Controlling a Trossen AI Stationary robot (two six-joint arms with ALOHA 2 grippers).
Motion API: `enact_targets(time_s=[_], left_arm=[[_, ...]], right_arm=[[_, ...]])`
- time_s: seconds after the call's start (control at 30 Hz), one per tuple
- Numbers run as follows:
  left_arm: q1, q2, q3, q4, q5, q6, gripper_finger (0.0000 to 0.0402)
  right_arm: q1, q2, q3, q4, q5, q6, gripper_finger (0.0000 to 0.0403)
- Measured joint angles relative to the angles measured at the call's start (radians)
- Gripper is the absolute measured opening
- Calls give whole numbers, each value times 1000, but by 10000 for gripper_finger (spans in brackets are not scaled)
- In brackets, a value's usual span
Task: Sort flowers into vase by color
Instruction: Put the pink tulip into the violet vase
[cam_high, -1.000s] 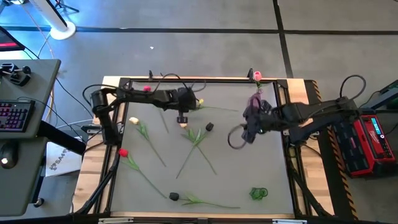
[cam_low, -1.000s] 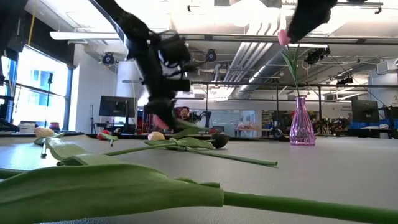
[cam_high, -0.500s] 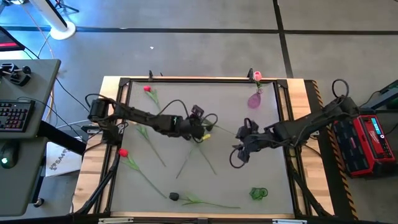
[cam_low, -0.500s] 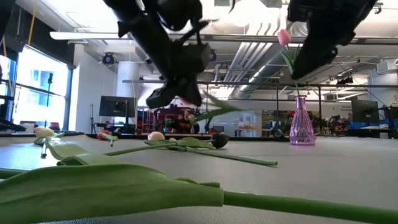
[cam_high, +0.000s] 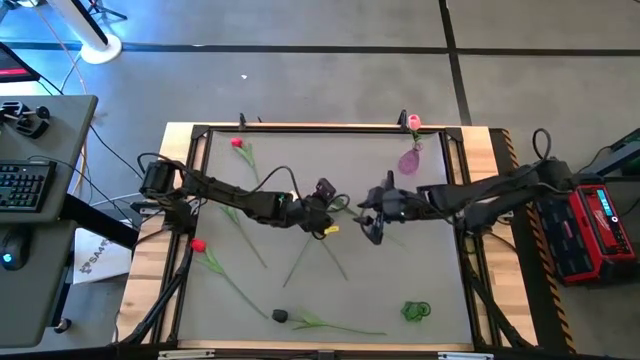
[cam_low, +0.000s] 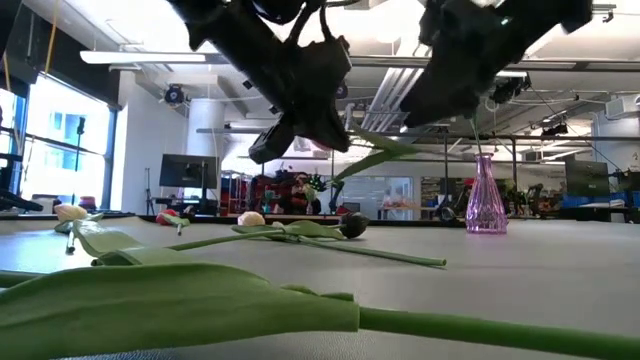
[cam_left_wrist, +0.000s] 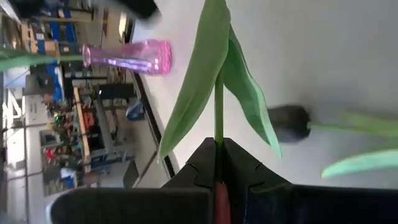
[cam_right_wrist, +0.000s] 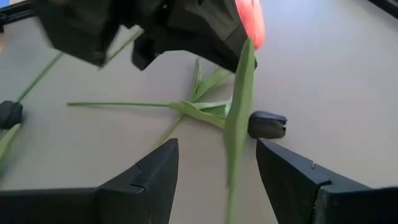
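left gripper (cam_high: 322, 205) clamped on tulip (cam_left_wrist: 214, 93) mid-table, half-open right gripper (cam_high: 372, 212) alongside, table edges well apart

The held tulip (cam_left_wrist: 211, 93) is pinched so deep in the left gripper (cam_left_wrist: 219, 163) that its head is hidden in the left wrist view, its leaf tip runs off the frame, and the other arm's gripper (cam_right_wrist: 143, 31) is just blur.

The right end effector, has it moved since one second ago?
Yes. In the high view the right end effector has shifted leftward, away from the pink vase, toward the table's middle, where the left end effector holds a tulip stem.
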Motion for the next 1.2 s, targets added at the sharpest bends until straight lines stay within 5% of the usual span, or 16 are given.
enact_targets(time_s=[0.57,0.9,1.2], left_arm=[[11,0,1,40,93,16,0],[10,0,1,36,96,81,0],[28,0,1,68,81,-213,40]], right_arm=[[-102,160,0,110,-130,-58,195],[-102,163,0,119,-132,-32,13],[-81,159,0,123,-43,-5,4]])
